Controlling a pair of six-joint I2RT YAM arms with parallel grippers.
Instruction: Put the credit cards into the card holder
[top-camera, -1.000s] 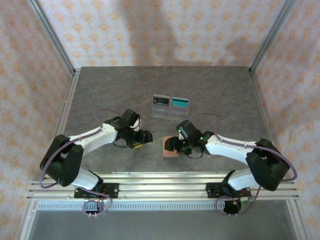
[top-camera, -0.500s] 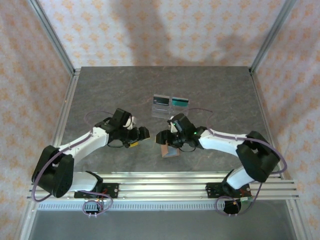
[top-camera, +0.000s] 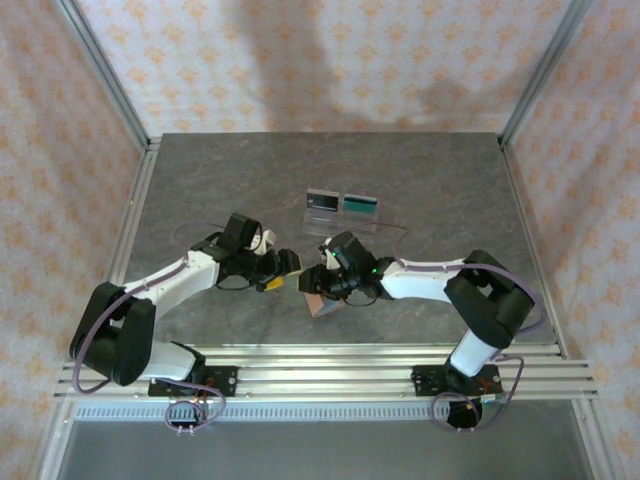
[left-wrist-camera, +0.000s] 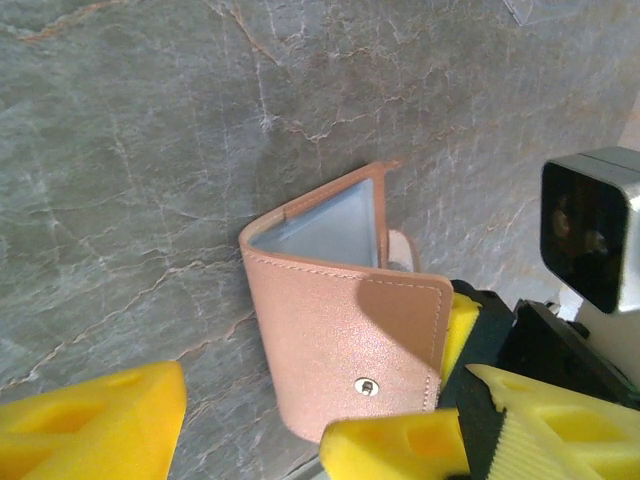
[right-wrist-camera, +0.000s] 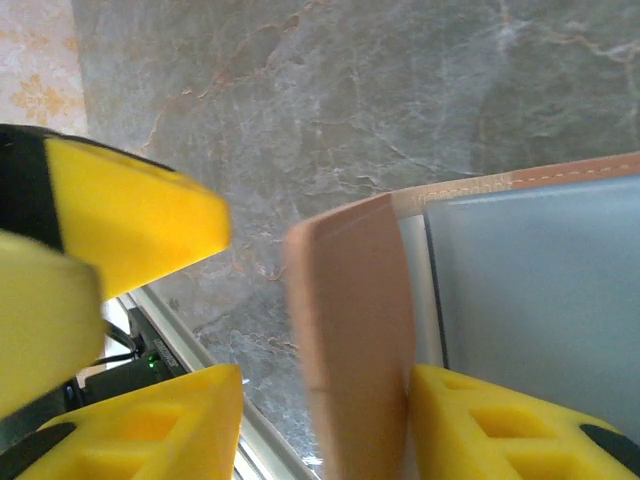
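The pink leather card holder stands tilted on the table near the front centre, its flap spread and its grey lining showing. My right gripper straddles one flap. One pad touches the flap and the other stands clear of it, so the gripper is open. My left gripper faces it from the left, open, with both pads clear of the holder. A black credit card and a teal one stand farther back.
The two cards rest in a clear plastic stand just beyond the grippers. The metal rail runs along the table's near edge, close to the holder. Both arms meet at the centre, fingertips almost touching.
The right gripper has slid left, tipping the holder up off its flat position and carrying it along, while its jaws narrowed. The left gripper has risen a little.
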